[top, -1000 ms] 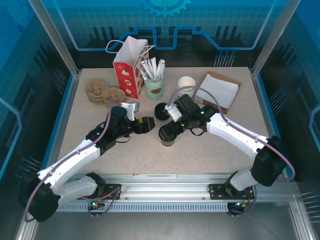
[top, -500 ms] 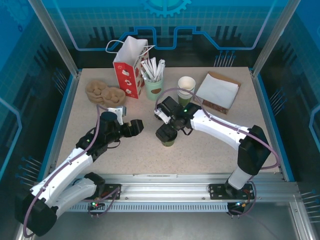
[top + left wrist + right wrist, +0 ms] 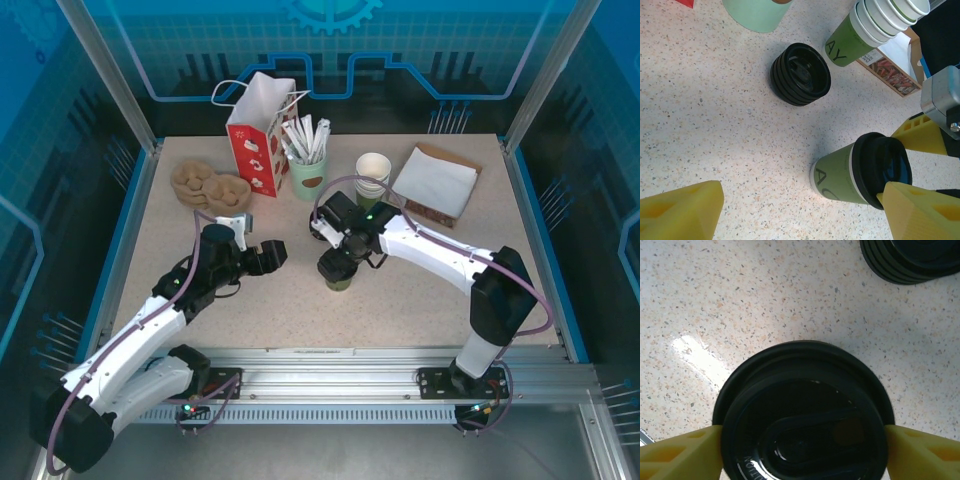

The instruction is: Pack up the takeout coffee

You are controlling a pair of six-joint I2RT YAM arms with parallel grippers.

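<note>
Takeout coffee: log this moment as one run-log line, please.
takeout coffee: upright on table, lid on | right gripper: straddles lid, grip unconfirmed | left gripper: open, empty

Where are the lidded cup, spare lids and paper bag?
lidded cup (image 3: pixel 836 176): left wrist view, green wall.
spare lids (image 3: pixel 801 73): left wrist view, top lid.
paper bag (image 3: pixel 250 152): top external view, red face.

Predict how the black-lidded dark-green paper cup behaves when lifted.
Small dark-green paper cup likely crushes under hard squeezing: thin paper walls. Round black plastic lid, pinched by right gripper, may pop off. Narrow base: probably tippy.
</note>
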